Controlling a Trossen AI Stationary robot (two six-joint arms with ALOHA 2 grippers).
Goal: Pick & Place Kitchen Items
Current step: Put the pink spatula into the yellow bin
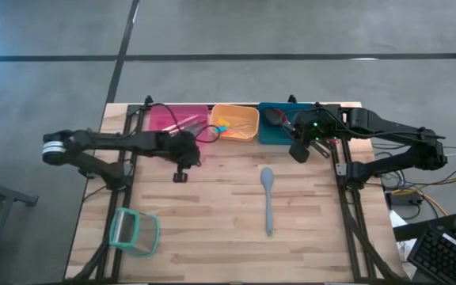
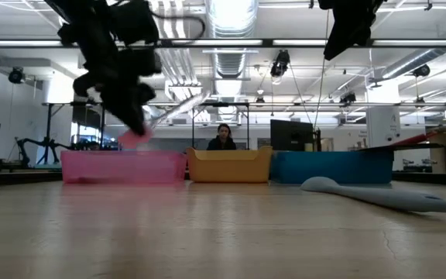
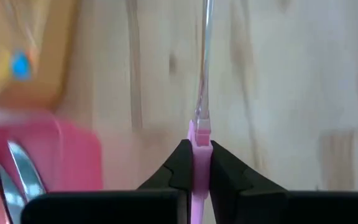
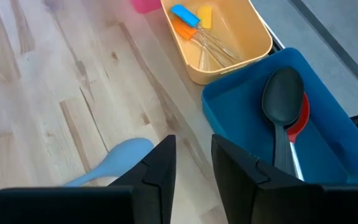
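Observation:
My left gripper (image 1: 182,168) is above the table just in front of the pink bin (image 1: 169,119). It is shut on a slim utensil with a pink handle (image 3: 199,143) and a thin metal shaft (image 3: 205,62), which also shows in the low view (image 2: 169,115). My right gripper (image 1: 299,150) hovers in front of the blue bin (image 1: 279,131), open and empty; in the right wrist view (image 4: 191,168) nothing shows between its fingers. A long grey-blue spoon (image 1: 267,198) lies flat on the table between the arms, and also shows in the right wrist view (image 4: 117,158). My left gripper pinches the utensil's pink handle (image 3: 199,138) between its two fingers. The fingers lie across the utensil, and the metal shaft (image 3: 204,74) sticks out sideways and up from them. The utensil is lifted clear of the table and tilted, with the pink end (image 2: 132,139) lowest.
An orange bin (image 1: 234,123) with small blue, yellow and orange-handled tools stands between the pink and blue bins at the far edge. The blue bin holds a black spoon (image 4: 283,106) and a red one. A clear teal-rimmed container (image 1: 133,231) sits near left. A person (image 2: 223,138) sits beyond the table.

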